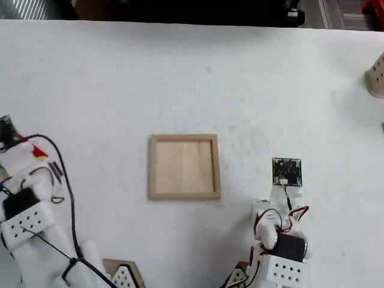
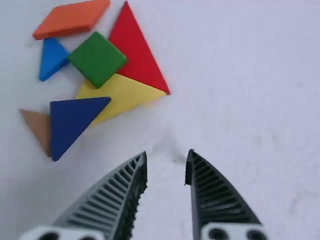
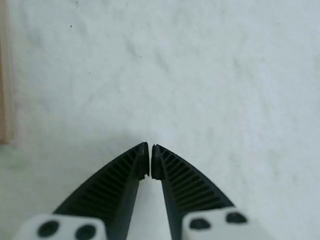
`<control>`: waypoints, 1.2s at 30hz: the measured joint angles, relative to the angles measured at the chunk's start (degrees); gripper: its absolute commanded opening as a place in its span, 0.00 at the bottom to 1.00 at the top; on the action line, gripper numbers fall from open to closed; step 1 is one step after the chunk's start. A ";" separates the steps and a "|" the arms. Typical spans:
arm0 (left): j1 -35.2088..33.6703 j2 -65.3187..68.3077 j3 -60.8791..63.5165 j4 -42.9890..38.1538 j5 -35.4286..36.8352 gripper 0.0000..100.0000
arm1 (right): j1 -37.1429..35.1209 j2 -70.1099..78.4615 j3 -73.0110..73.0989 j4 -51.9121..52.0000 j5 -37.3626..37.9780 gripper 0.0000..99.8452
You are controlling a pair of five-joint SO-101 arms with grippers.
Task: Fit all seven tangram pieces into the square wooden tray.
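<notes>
Ahead of the parted, empty left claw [image 2: 166, 165] lie seven tangram pieces [image 2: 97, 59]; beside the closed right claw [image 3: 150, 151] sits the bare tray [image 1: 184, 139].

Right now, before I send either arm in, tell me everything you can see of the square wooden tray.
The square wooden tray is pale, unpainted wood. It has a narrow raised rim on all four sides around a recessed floor, and the floor's grain runs front to back. It lies flat near the middle of the white table, roughly square to the high view. No tangram piece is in it yet, and it touches nothing but the table under it.
</notes>
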 measured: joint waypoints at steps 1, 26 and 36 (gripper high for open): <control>-1.41 0.00 -0.79 0.00 0.00 0.14 | 0.00 0.00 0.00 0.00 0.00 0.02; -8.97 45.01 -45.19 8.18 -15.21 0.14 | 0.00 0.00 0.00 0.00 0.00 0.02; -10.02 60.04 -61.36 8.18 -35.96 0.17 | 0.09 0.00 0.00 0.00 0.00 0.02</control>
